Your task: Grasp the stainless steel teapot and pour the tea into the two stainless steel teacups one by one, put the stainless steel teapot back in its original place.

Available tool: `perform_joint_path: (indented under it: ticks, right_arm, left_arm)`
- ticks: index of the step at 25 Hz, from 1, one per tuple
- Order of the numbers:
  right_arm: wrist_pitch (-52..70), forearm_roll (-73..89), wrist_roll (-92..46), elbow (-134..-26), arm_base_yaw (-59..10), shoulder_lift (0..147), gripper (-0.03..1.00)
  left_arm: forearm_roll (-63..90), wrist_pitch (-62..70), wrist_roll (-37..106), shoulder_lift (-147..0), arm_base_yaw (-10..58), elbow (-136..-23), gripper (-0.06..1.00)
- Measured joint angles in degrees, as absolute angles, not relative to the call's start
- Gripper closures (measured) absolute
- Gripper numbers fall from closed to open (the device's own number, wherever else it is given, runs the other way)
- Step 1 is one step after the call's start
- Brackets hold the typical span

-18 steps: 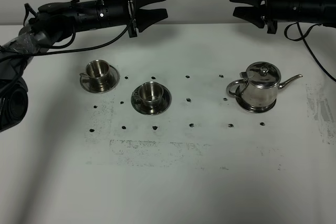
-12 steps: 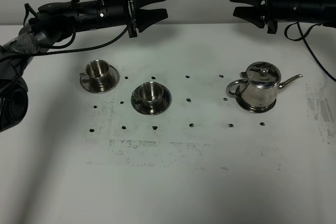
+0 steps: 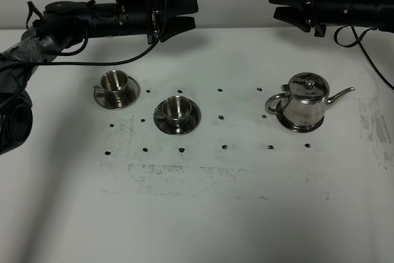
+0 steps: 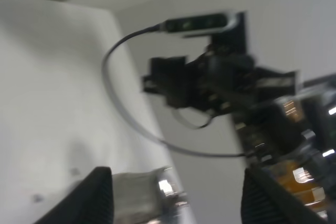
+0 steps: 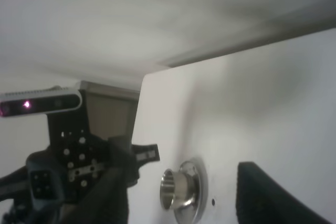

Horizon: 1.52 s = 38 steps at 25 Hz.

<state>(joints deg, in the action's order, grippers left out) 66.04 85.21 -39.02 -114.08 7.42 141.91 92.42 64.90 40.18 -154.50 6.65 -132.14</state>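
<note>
The stainless steel teapot stands upright on its round steel plate at the right, spout pointing right and lid on. The two stainless steel teacups sit on saucers, one at the left and one nearer the middle. No tea shows. My left gripper hovers open high behind the cups, pointing right. My right gripper hovers open behind and above the teapot, pointing left. The blurred left wrist view shows its fingers spread. One teacup appears between the right gripper's fingers, far below them.
Small black dots mark the white table, with a smudged grey patch in front of the cups. Cables hang from both arms. A camera on the left arm shows in the right wrist view.
The left gripper has dipped slightly and its wrist has turned. The right arm, teapot and cups have not moved.
</note>
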Motion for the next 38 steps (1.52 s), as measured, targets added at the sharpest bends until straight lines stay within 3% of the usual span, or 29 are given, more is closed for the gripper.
perform_joint_path:
  ticks: [9,13,17,21,29,38]
  right_arm:
    - [65.7,68.3,-36.0,-122.3,7.3,141.9,0.51]
    - [67.2,58.3,-30.2,-128.3,6.9,141.1,0.51]
    - [68.0,47.1,-26.9,-128.7,5.8,135.2,0.51]
    - [64.6,40.2,-26.1,-121.7,3.1,124.9,0.51]
    - [50.1,31.4,-29.0,-95.3,-5.2,107.1,0.51]
    - [38.9,29.2,-29.6,-82.5,-10.4,98.1,0.51]
  left_arm:
    - [60.4,62.1,32.4,-151.8,7.4,-141.8,0.43]
    - [40.1,63.3,27.9,-145.3,8.2,-138.4,0.43]
    - [34.2,60.4,26.5,-134.5,7.9,-131.4,0.43]
    - [28.9,56.6,26.8,-123.6,7.8,-120.2,0.43]
    - [24.9,44.4,27.9,-104.2,7.7,-93.9,0.44]
    - [23.6,33.4,27.6,-79.3,7.7,-68.4,0.44]
